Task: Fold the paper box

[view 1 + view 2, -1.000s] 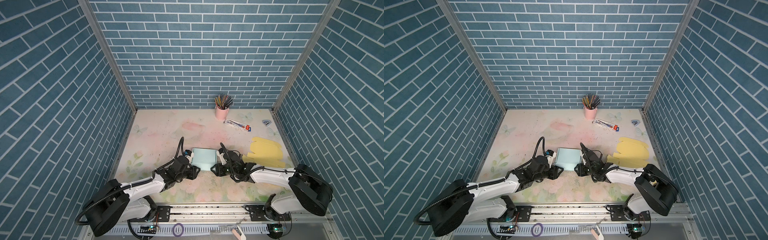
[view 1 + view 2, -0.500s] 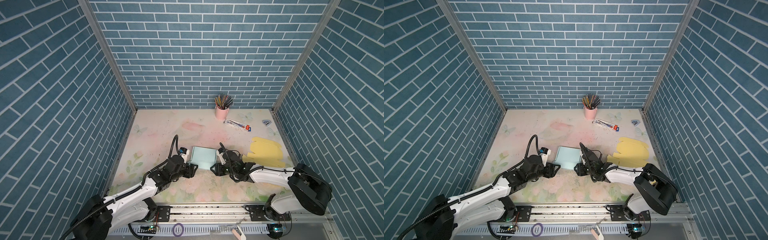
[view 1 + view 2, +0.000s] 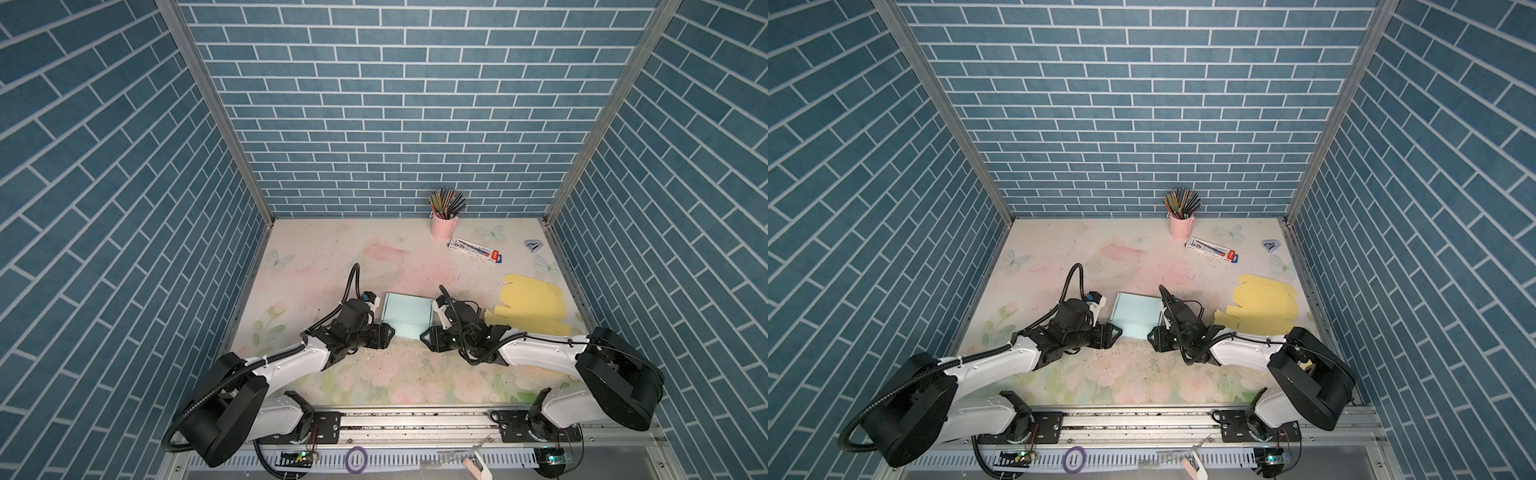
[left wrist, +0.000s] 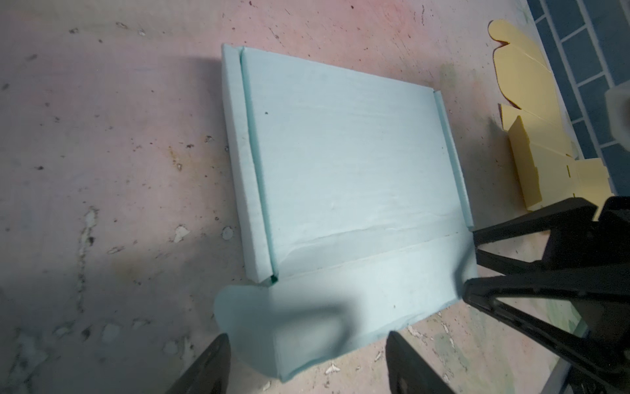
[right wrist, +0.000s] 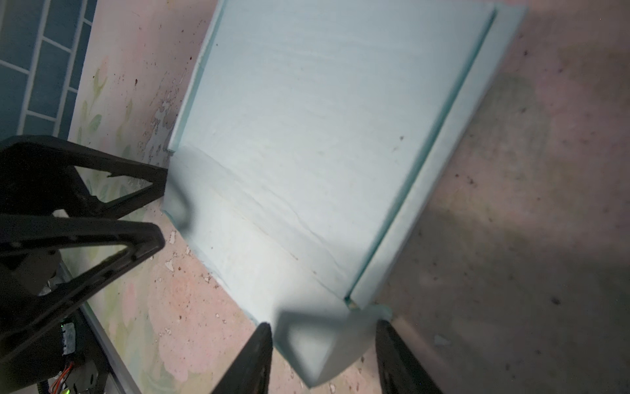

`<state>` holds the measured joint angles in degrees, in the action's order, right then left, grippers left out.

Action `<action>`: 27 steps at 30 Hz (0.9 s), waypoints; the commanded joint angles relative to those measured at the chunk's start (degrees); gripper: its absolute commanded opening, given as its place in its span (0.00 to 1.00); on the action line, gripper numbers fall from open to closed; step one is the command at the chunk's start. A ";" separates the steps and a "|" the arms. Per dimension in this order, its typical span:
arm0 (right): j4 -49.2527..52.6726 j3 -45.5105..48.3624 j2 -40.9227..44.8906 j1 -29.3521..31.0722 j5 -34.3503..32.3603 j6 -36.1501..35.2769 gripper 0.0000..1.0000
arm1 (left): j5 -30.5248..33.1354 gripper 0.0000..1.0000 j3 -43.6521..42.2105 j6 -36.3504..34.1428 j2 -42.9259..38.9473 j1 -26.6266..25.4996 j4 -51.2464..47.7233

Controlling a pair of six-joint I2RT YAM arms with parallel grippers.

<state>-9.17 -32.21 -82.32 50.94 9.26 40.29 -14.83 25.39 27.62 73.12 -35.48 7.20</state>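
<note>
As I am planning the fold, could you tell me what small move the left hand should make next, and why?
Probably close the left hand on the curled near corner of the light blue paper box: that corner sits between its open fingers, ungripped, while the right hand brackets the opposite near corner.

Near my right gripper (image 3: 424, 337), on its outer side, a yellow flat card cutout (image 3: 530, 307) lies on the floral mat (image 3: 316, 257). Well beyond the gripper stand a long printed carton (image 3: 477, 249), a pink cup of pencils (image 3: 444, 224) and a small blue-white item (image 3: 533, 246), not identifiable.
</note>
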 commanded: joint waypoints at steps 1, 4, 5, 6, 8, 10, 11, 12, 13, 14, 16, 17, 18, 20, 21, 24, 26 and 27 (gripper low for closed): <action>-1.29 -1.99 -1.31 0.40 -0.13 1.89 0.50 | -1.76 0.68 -0.25 0.58 0.69 0.16 4.10; -2.04 -2.51 -2.03 0.68 0.25 1.98 0.50 | -1.91 0.65 -0.47 0.94 0.59 -0.24 4.65; -2.21 -2.67 -2.21 0.68 0.28 2.07 0.50 | -1.81 0.64 -0.51 1.12 0.71 -0.42 4.77; -2.30 -2.91 -2.40 0.81 0.19 2.14 0.50 | -1.77 0.63 -0.54 1.26 0.86 -0.56 5.04; -2.63 -3.14 -2.71 0.91 0.15 2.16 0.50 | -1.73 0.61 -0.52 1.47 1.66 -0.77 5.64; -2.92 -3.34 -2.97 1.01 0.16 2.16 0.50 | -1.84 0.60 -0.60 1.59 2.60 -0.91 6.52; -2.98 -3.39 -3.10 1.06 0.07 2.16 0.50 | -1.82 0.60 -0.68 1.81 3.11 -0.99 7.02; -3.03 -3.52 -3.22 1.06 -0.02 2.16 0.50 | -1.76 0.59 -0.72 1.91 3.44 -0.99 7.41; -3.04 -3.56 -3.32 1.16 -0.03 2.16 0.50 | -1.52 0.59 -0.79 2.02 3.69 -1.01 7.69; -3.04 -3.59 -3.52 1.13 -0.20 2.16 0.50 | -1.24 0.59 -0.80 2.18 3.87 -0.99 7.82; -2.98 -3.56 -3.78 1.01 -0.51 2.16 0.50 | -0.99 0.56 -0.75 2.26 4.08 -1.06 8.01; -2.91 -3.63 -3.89 1.10 -0.68 2.07 0.50 | -0.91 0.55 -0.73 2.27 4.15 -0.99 8.17; -2.55 -3.72 -4.01 1.10 -1.04 1.96 0.50 | -0.70 0.55 -0.75 2.24 4.26 -1.00 8.09; -1.09 -4.29 -4.45 1.24 -2.02 1.19 0.50 | -0.04 0.54 -0.64 2.07 4.53 -1.01 7.90; -0.50 -4.42 -4.72 1.32 -2.54 0.93 0.49 | 0.22 0.53 -0.65 2.05 4.86 -1.00 8.05; -0.59 -4.49 -5.42 1.28 -2.85 0.75 0.49 | 0.17 0.49 -0.69 1.92 6.21 -1.01 9.32; -0.69 -4.51 -5.64 1.28 -3.05 0.78 0.48 | 0.08 0.46 -0.63 1.92 7.20 -0.99 10.24; -0.69 -4.47 -5.65 1.31 -3.19 0.75 0.48 | 0.08 0.45 -0.72 1.92 7.61 -0.99 10.73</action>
<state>-9.63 -35.16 -87.09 51.66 6.66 40.66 -14.02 25.26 29.41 79.57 -35.97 14.52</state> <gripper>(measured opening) 0.482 0.461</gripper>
